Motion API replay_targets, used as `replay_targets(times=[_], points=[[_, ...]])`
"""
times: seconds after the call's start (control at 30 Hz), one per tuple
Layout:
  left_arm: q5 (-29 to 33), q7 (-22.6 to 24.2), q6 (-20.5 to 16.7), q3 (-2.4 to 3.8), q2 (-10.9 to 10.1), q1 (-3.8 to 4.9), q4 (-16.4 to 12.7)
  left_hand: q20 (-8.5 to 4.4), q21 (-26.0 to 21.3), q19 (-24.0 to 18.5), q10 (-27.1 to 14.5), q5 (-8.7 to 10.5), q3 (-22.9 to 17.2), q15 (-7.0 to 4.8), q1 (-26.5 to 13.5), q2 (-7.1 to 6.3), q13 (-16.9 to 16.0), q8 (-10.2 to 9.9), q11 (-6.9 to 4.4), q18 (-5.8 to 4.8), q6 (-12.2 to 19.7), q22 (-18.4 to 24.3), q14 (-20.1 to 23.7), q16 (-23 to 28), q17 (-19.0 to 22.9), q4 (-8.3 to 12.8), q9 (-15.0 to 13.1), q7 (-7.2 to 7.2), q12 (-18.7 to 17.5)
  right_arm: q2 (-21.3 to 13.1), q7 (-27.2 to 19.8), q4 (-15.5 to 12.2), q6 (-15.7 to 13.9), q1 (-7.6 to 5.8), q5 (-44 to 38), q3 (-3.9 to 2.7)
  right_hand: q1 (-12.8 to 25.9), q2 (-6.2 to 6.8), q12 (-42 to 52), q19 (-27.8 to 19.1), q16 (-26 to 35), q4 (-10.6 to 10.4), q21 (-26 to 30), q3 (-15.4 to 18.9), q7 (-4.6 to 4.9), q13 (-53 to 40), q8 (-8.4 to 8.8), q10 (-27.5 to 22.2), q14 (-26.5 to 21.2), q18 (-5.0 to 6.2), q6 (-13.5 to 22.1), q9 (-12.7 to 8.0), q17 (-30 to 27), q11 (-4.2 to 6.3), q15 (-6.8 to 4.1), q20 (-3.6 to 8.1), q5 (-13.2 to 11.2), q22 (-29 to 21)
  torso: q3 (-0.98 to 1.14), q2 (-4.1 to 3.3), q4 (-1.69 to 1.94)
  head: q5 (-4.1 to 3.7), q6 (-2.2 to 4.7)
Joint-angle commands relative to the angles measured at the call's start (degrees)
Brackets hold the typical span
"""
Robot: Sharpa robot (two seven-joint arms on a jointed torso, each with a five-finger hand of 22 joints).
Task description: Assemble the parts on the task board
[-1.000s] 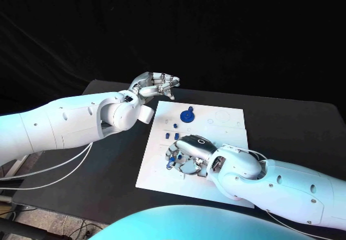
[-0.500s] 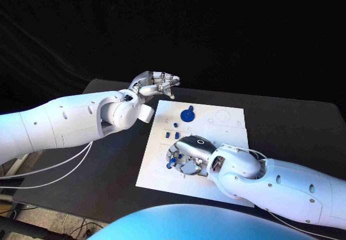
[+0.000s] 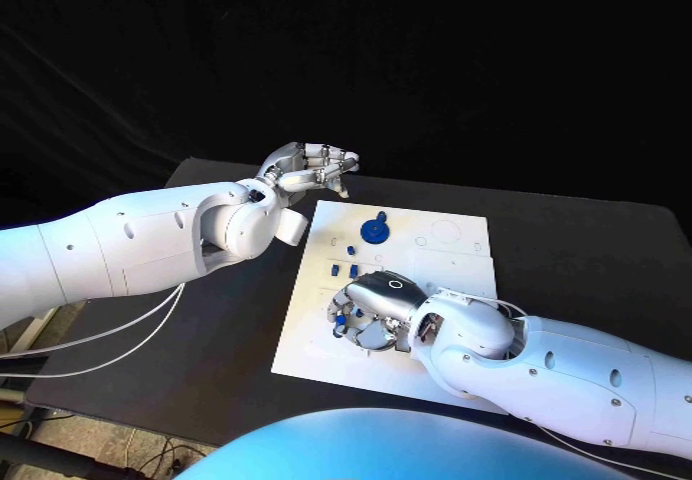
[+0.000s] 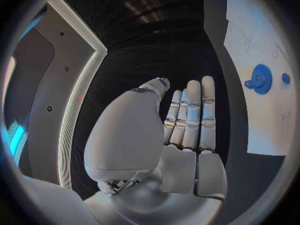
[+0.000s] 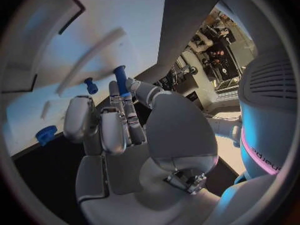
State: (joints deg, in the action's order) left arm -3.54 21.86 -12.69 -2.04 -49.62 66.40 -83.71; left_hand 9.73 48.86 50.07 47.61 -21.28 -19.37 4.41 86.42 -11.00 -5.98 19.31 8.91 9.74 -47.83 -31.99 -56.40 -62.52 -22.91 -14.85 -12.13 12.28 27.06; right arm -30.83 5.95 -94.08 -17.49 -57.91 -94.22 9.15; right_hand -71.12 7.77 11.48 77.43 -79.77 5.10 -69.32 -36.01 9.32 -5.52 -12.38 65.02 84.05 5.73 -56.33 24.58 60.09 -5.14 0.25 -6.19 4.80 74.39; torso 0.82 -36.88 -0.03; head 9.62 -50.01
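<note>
1. Head view: the white task board (image 3: 450, 262) lies in the middle of the black table (image 3: 591, 250), its long side running away from the robot.
2. Right hand (image 3: 378, 310) is palm-down over the near half of the board, fingers curled toward the surface.
3. Right wrist view: the right hand's fingers (image 5: 122, 116) are bunched together around a slim blue peg (image 5: 120, 77) that stands up past the fingertips. The peg appears pinched between thumb and fingers, so the hand holds it; the exact contact points are partly hidden.
4. Just beyond that peg a short blue pin (image 5: 91, 86) stands on the board, apart from the fingers. A blue toothed piece (image 5: 45, 134) lies at the board's edge beside the hand.
5. Left hand (image 3: 309, 167) is raised just beyond the board's far left corner, off the board and well apart from the right hand.
6. Left wrist view: the left hand's fingers (image 4: 194, 112) are extended side by side, the thumb folded across in front, nothing held.
7. A large blue gear (image 3: 374, 232) sits on the far half of the board; in the left wrist view it has a small blue piece (image 4: 285, 78) just beside it.
8. Several small blue parts (image 3: 342, 269) stand in a cluster on the board between the gear and the right hand.
</note>
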Motion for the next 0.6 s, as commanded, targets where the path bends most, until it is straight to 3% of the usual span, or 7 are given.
replay_targets(times=[0.03,0.13,0.6], points=[[0.30,0.21,0.79,0.06,0.05,0.04,-0.12,0.26,0.09,-0.22,-0.27,-0.13,-0.23,0.19,0.23,0.03,-0.06,0.21,-0.03,0.70,0.27,-0.08,0.31,0.02,0.07,0.09,-0.09,0.01,0.40,0.18,-0.01,0.03,1.19,0.34,-0.11,0.28,1.12,1.09,-0.39,-0.21,-0.04,-0.09,0.37,0.45,0.13,0.23,0.26,-0.56,0.54,-0.46,0.49,-0.18,-0.08,-0.36,0.51,-0.30,0.39,-0.12,-0.03,0.02,-0.04,0.01,0.01],[0.30,0.19,0.79,0.06,0.03,0.04,-0.13,0.28,0.11,-0.27,-0.38,-0.14,-0.27,0.21,0.22,0.03,-0.06,0.26,0.00,0.70,0.45,-0.11,0.35,0.01,0.08,0.11,-0.09,0.06,0.51,0.15,0.00,0.06,0.90,0.36,0.07,0.29,1.71,1.90,-0.82,-0.33,-0.10,-0.40,0.63,1.05,0.30,0.56,0.70,-1.68,0.47,-0.42,1.22,-0.40,-0.12,-0.70,0.79,-0.59,0.69,-0.23,0.01,0.01,-0.01,0.00,0.01],[0.30,0.12,0.73,0.06,-0.02,0.04,-0.10,0.28,0.13,-0.29,-0.43,-0.14,-0.30,0.22,0.26,0.02,-0.06,0.28,0.01,0.70,0.52,-0.13,0.37,0.00,0.09,0.15,-0.09,0.07,0.56,-0.21,-0.26,-0.47,-0.61,0.46,0.28,0.33,2.38,3.05,-0.93,-0.66,-0.08,-0.83,1.31,2.23,0.51,0.88,1.23,-3.03,0.30,-0.26,2.18,-0.68,-0.52,-1.01,1.10,-0.93,0.87,-0.59,0.04,0.01,-0.03,0.00,0.01]])
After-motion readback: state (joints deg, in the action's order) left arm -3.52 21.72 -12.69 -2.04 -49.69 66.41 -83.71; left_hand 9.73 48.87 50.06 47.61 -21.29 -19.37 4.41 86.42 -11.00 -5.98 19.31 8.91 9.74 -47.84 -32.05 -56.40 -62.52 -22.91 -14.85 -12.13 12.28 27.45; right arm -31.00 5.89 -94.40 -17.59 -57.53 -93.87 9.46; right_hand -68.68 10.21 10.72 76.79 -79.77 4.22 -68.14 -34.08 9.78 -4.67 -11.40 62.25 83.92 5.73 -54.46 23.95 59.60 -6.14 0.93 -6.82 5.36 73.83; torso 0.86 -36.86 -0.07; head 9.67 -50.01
